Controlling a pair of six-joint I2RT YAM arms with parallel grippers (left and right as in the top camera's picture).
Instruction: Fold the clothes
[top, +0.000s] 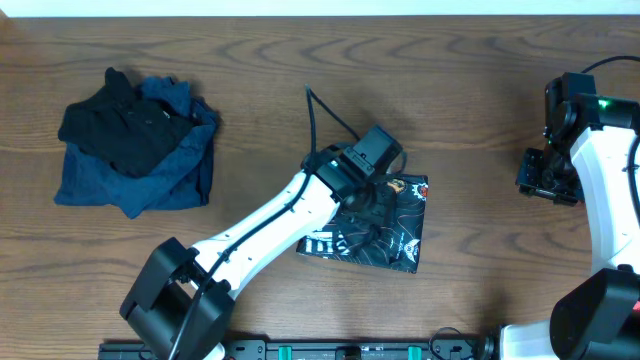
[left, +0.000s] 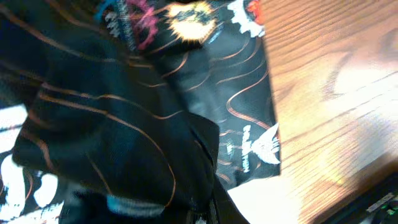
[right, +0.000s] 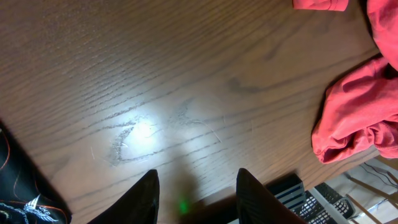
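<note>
While a fold was in hand, one thin black jersey with orange contour lines (top: 400, 225) lay roughly rectangular at the middle of the brown wood-grain desk (top: 480, 80), beneath the left gripper (top: 372, 192); the gripper held some of its cloth. Advice: bring the layer across flat, edges aligned. Right gripper (right: 199, 199): fingers apart, empty. Also: one heap of dark blue and black garments (top: 135, 145); one red garment (right: 354, 118).

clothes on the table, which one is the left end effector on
The patterned black jersey mid-table, under the left end effector. The blue-and-black pile lies far left; the red garment shows only in the right wrist view.
</note>
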